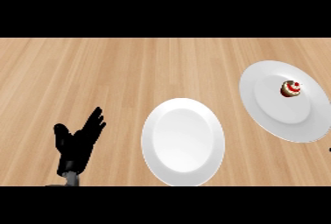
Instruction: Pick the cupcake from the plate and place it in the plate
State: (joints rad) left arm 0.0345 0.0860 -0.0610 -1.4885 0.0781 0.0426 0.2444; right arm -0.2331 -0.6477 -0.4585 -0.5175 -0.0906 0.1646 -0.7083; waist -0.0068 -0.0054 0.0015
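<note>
At the lower left of my frame I see my left hand (77, 142), matt black with slim fingers and a thumb, on a short grey forearm (71, 178).

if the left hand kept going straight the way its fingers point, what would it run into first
Probably nothing. The left hand is open at the lower left, fingers aimed up and slightly right. That line crosses bare wooden counter and passes left of the empty plate. The plate with the cupcake is far off it. Depth is unclear.
</note>
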